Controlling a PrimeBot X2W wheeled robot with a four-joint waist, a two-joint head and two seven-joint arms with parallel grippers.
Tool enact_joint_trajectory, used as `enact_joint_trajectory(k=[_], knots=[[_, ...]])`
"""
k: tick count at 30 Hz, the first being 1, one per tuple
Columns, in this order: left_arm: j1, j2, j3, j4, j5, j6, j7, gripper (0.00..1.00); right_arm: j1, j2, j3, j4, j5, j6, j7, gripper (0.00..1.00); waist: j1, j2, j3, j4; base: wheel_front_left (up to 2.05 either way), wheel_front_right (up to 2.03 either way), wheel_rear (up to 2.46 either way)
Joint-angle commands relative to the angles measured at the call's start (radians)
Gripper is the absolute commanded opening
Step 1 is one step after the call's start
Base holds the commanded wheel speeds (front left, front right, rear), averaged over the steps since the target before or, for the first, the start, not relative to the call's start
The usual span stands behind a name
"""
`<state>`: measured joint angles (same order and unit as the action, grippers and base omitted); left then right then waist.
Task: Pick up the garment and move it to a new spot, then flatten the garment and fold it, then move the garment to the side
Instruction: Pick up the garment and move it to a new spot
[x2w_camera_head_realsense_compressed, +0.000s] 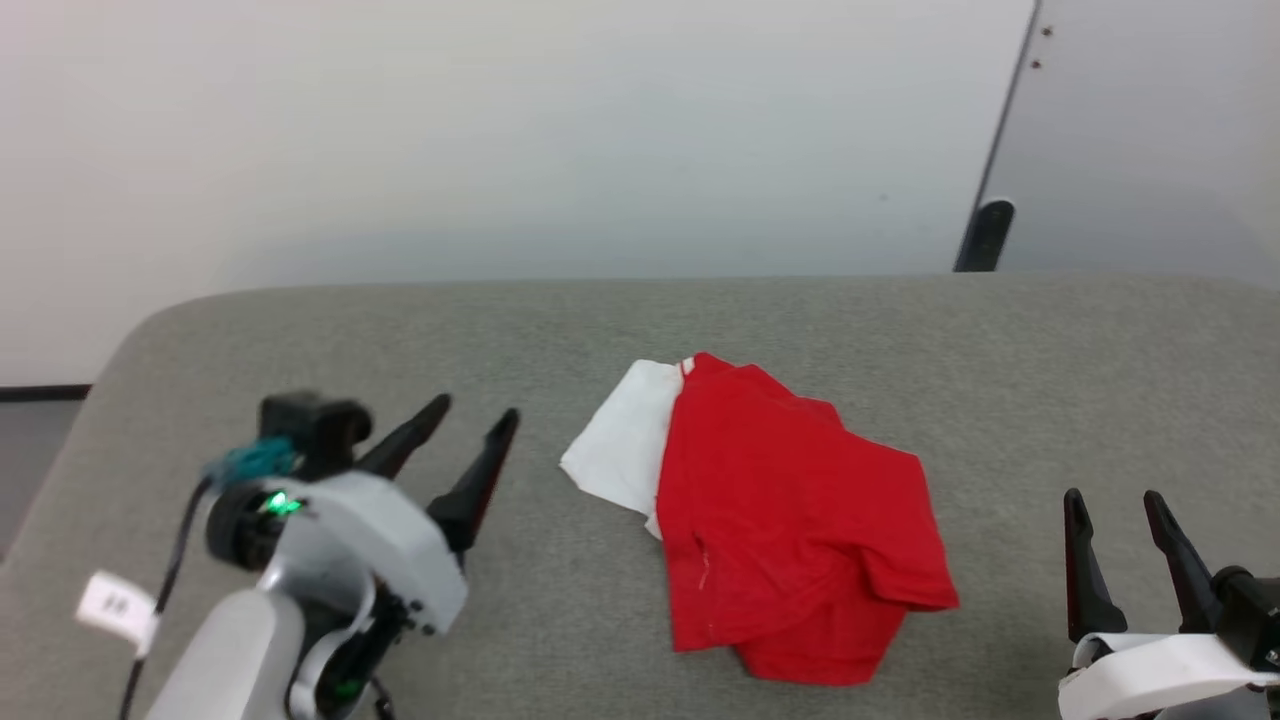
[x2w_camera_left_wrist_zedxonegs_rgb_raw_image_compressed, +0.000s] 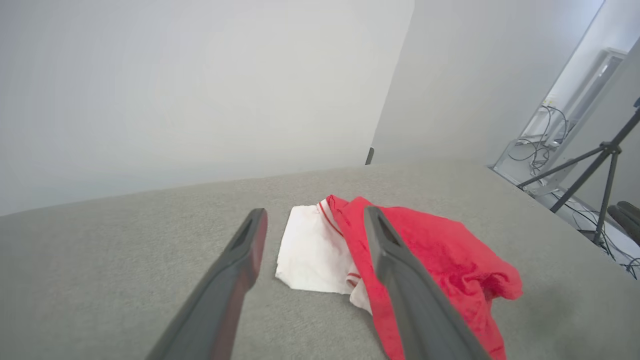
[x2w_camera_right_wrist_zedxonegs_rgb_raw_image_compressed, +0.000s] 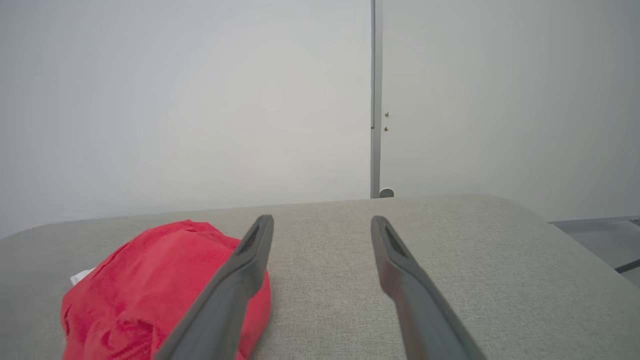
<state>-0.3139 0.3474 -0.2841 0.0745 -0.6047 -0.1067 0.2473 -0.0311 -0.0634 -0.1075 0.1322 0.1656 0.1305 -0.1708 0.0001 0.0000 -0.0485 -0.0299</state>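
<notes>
Grey fabric-covered surface (x2w_camera_head_realsense_compressed: 900, 340) spans the lower half of the head view, with a pale wall (x2w_camera_head_realsense_compressed: 500, 130) behind it at 12 o'clock. Red soft-cloth garment (x2w_camera_head_realsense_compressed: 790, 520) with a white sleeve (x2w_camera_head_realsense_compressed: 625, 450) lies bunched near centre, slightly toward 5 o'clock. The sleeve sticks out at its 10 o'clock side, the body is doubled over itself, and no lettering is visible. Left gripper (x2w_camera_head_realsense_compressed: 477, 408) sits at 8 o'clock, dark fingers spread wide with nothing between them, aimed toward 1 o'clock; it is near the sleeve but not touching. Right gripper (x2w_camera_head_realsense_compressed: 1113, 497) sits at 4 o'clock, likewise spread wide and empty, apart from the cloth's 3 o'clock edge. My read: the step in hand is the first pickup, and nothing is done yet. To do it well, bring left in low on the sleeve/shoulder edge where the cloth looks thin, not on the thick folded lump at 6 o'clock. Pinch an edge, not the middle. Take right to the opposite red edge so both sides lift together. Risk: the cloth looks limp, so a single-point grab likely gives a twisted bundle that is harder to flatten.
</notes>
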Motion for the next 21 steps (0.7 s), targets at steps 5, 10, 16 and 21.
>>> enact_joint_trajectory(k=[5, 10, 16, 21], knots=[[0.103, 0.02, 0.052, 0.01, 0.022, 0.023, -0.132, 1.0, 0.03, -0.006, -0.004, -0.008, -0.01, 0.0, 0.001, 1.0, -0.0001, 0.0, -0.014, 0.063, 0.0, 0.0, 0.0], [0.188, 0.022, 0.081, 0.01, 0.031, 0.037, -0.229, 1.0, 0.05, -0.007, -0.016, -0.008, -0.018, 0.0, -0.004, 1.0, -0.0001, 0.0, -0.022, 0.093, 0.0, 0.0, 0.0], [0.247, 0.026, 0.093, 0.014, 0.057, 0.049, -0.316, 1.0, 0.068, -0.007, -0.028, -0.009, -0.026, 0.0, -0.013, 1.0, -0.0001, 0.0, -0.028, 0.119, 0.0, 0.0, 0.0], [0.283, 0.03, 0.109, 0.024, 0.059, 0.061, -0.363, 1.0, 0.074, -0.004, -0.039, -0.008, -0.033, 0.0, -0.022, 1.0, -0.0001, 0.0, -0.032, 0.134, 0.0, 0.0, 0.0]])
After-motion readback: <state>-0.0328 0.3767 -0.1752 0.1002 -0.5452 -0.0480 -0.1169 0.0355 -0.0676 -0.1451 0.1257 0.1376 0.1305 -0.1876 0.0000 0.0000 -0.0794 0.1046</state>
